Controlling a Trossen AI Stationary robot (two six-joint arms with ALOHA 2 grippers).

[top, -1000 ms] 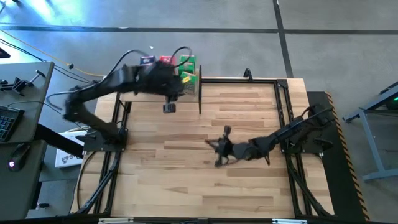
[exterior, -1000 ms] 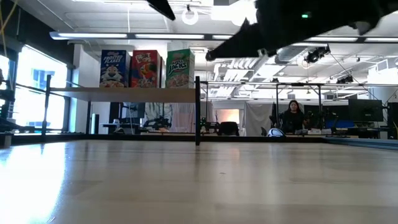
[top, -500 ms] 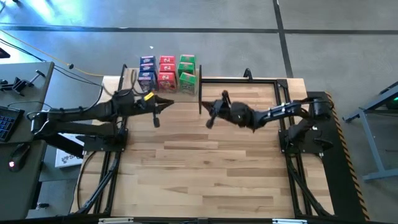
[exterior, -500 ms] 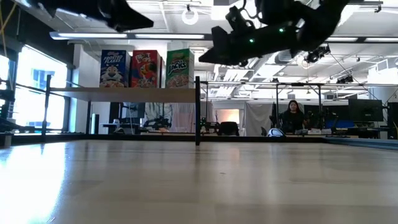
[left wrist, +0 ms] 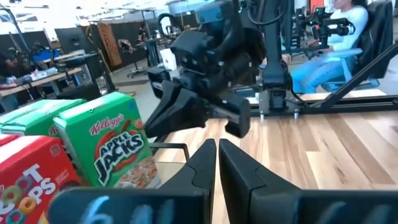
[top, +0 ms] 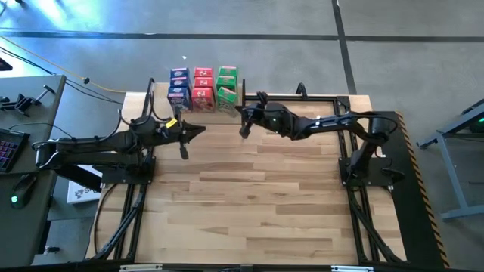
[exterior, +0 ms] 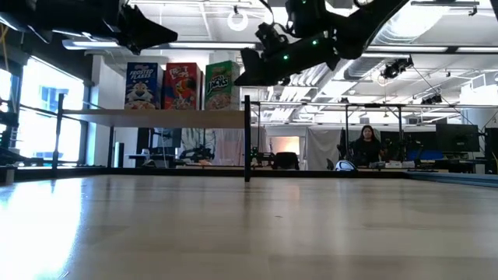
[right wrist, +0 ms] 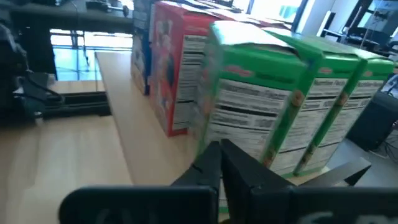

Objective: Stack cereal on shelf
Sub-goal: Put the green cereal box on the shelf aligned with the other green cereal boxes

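With the cereal standing in blue, red and green rows on the shelf, the stacking looks nearly finished, and the left gripper and right gripper, both empty with fingers together, hover near it, the right one nudging the crooked front green box straight.

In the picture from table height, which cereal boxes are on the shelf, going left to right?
Blue box → red box → green box, standing side by side on the shelf.

Cereal on shelf
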